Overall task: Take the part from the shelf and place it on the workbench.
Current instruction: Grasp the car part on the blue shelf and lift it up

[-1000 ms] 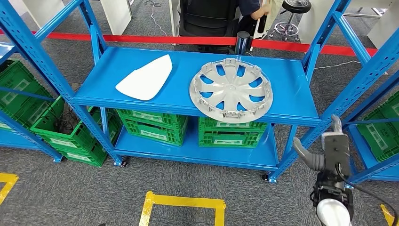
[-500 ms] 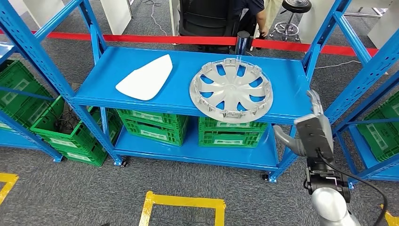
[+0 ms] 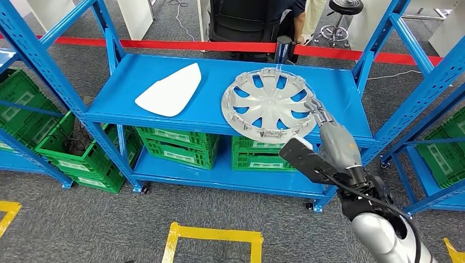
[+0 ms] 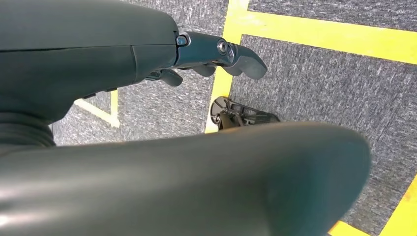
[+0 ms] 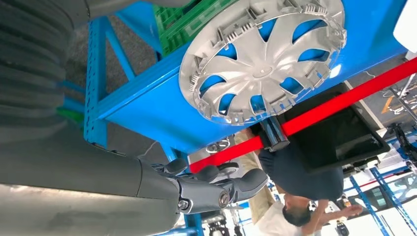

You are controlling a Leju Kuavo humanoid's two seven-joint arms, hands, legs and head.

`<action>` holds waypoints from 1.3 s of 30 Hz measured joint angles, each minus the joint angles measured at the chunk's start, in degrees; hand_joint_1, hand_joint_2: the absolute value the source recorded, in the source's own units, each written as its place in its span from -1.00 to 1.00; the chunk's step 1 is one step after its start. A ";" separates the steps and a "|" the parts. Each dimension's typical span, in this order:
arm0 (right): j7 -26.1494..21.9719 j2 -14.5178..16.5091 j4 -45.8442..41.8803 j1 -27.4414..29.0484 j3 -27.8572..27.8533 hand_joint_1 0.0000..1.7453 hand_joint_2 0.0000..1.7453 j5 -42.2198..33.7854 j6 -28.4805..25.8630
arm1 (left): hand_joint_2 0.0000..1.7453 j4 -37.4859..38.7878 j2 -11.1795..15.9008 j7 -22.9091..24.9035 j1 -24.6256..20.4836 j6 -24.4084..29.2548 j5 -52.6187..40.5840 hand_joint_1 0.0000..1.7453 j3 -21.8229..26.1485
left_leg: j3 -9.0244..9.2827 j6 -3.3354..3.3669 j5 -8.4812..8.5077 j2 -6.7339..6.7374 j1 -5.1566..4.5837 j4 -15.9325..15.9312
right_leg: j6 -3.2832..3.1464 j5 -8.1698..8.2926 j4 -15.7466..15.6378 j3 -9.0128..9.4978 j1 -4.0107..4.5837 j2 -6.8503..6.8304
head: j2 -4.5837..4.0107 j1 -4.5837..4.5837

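Observation:
A silver wheel cover (image 3: 270, 104) lies flat on the blue shelf (image 3: 219, 118), overhanging its front edge a little. A white curved panel (image 3: 170, 90) lies to its left on the same shelf. My right hand (image 3: 332, 139) is raised in front of the shelf with its fingers (image 3: 319, 112) stretched out to the wheel cover's right rim and its thumb spread below the shelf edge; it holds nothing. The right wrist view shows the wheel cover (image 5: 260, 59) ahead of the empty fingers (image 5: 216, 189). My left hand (image 4: 216, 54) hangs over the carpet, holding nothing.
Green crates (image 3: 181, 148) fill the shelf's lower level and the neighbouring racks (image 3: 33, 131). Blue uprights (image 3: 384, 131) flank the shelf. Behind it run a red barrier tape (image 3: 164, 45), a black chair (image 3: 241, 19) and a person (image 3: 299, 16). Yellow tape (image 3: 214, 235) marks the floor.
My right hand has risen from low beside the shelf's right upright and swung left and forward, its fingers now reaching the wheel cover's right rim. The person behind has shifted slightly.

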 joint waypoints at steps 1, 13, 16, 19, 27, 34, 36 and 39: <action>0.12 -0.24 -0.18 -0.07 0.33 -1.00 1.00 0.25 -0.03 | -1.00 0.02 0.00 -0.06 -0.01 -0.03 0.00 -1.00 -0.10 | 0.00 0.00 0.00 0.00 0.00 0.00 | 0.00 0.00 0.00 0.00 0.00 0.00 | 0.00 -0.01; 0.91 -3.35 -2.04 0.66 1.82 -1.00 1.00 3.09 -2.32 | -1.00 0.24 -0.01 -1.32 -0.08 -0.04 0.26 -1.00 -1.27 | 0.01 0.00 0.00 0.01 0.00 0.00 | 0.01 0.01 -0.01 -0.02 0.00 0.00 | 0.00 0.01; 0.92 -3.94 -2.70 1.05 1.60 -1.00 1.00 3.67 -2.94 | -1.00 0.26 -0.01 -1.78 -0.08 -0.07 0.43 -1.00 -1.40 | -0.01 0.00 0.00 0.01 -0.03 0.07 | 0.07 0.06 -0.05 -0.03 -0.06 0.00 | 0.00 -0.02; 0.92 -4.53 -3.49 1.81 1.03 -1.00 1.00 4.19 -3.75 | -1.00 0.27 0.01 -4.53 -0.07 -1.01 1.46 -1.00 -1.43 | -0.05 0.01 0.00 0.00 -0.12 0.14 | 0.17 0.12 -0.07 -0.05 -0.18 0.00 | 0.00 -0.04; 0.57 -5.30 -4.99 3.50 -0.63 -1.00 1.00 4.73 -5.04 | -1.00 0.34 0.03 -6.98 -0.11 -1.86 2.31 -1.00 -1.37 | -0.69 0.63 0.07 0.00 -0.45 0.65 | 0.84 0.44 -0.20 -0.39 -0.51 0.02 | 0.00 -0.15; 0.16 -5.96 -5.81 4.39 -1.88 -1.00 1.00 4.86 -5.51 | -1.00 0.43 0.02 -6.20 -0.16 -1.48 2.27 -1.00 -1.36 | 0.01 2.12 1.25 0.13 0.13 -0.80 | 1.95 -4.66 11.44 -7.15 -0.59 -0.11 | 0.00 0.85; 0.16 -6.01 -5.81 4.94 -1.92 -1.00 1.00 4.86 -5.51 | -1.00 0.49 0.03 -6.11 -0.13 -1.38 2.26 -1.00 -1.36 | 0.04 2.10 1.12 0.07 0.01 -0.75 | 1.97 -4.73 15.54 -9.75 -0.60 -0.11 | 0.00 1.11; 0.15 -6.12 -5.91 5.18 -2.18 -1.00 1.00 4.86 -5.52 | -1.00 0.51 -0.02 -6.11 -0.15 -1.38 2.23 -1.00 -1.36 | 0.54 1.83 0.59 -0.16 -0.11 -0.63 | 1.32 0.90 8.05 -7.32 -0.47 -0.12 | 0.00 1.43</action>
